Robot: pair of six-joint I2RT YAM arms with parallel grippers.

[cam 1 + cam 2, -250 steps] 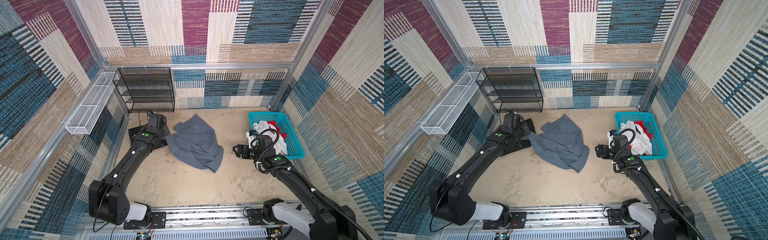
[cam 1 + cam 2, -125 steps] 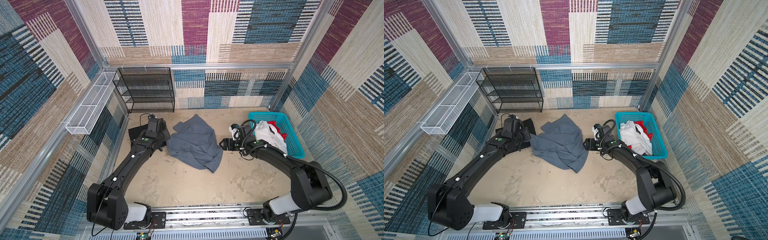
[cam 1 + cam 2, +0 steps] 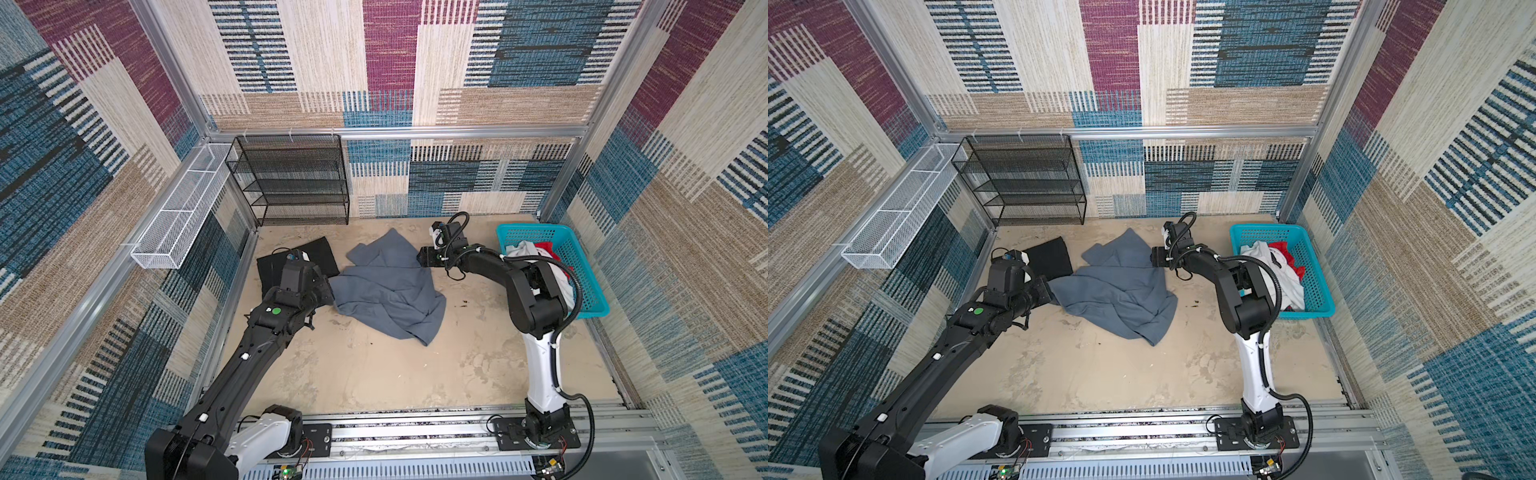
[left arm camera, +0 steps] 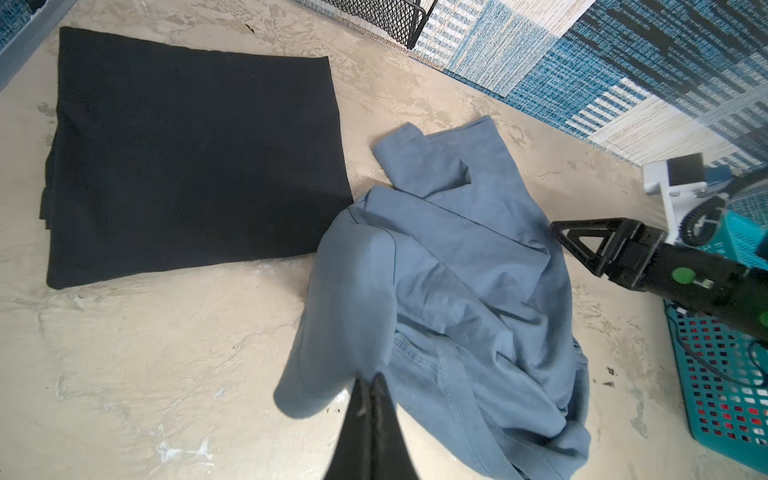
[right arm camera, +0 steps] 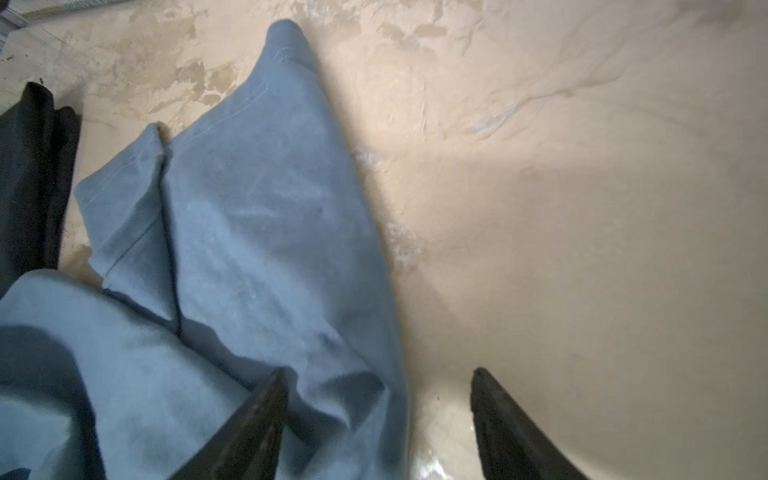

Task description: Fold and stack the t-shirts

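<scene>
Cloth first: slate blue-grey t-shirt (image 3: 390,291) lies crumpled mid-table (image 3: 374,374), btwn my two arms. My left gripper (image 4: 370,379) is clamped tight on a fold at the shirt's edge, on the side by the black t-shirt (image 4: 187,158); jaws are pressed together w/ fabric bunched over them. The black one lies folded flat, just beside the grey. My right gripper (image 5: 379,374) sits low at the grey shirt's opposite edge, jaws apart: one finger on the cloth, the other over bare table, hem btwn them, nothing gripped. White t-shirt (image 3: 1260,252) and red t-shirt (image 3: 1282,251) are heaped in the turquoise basket (image 3: 1318,276) on the right.
</scene>
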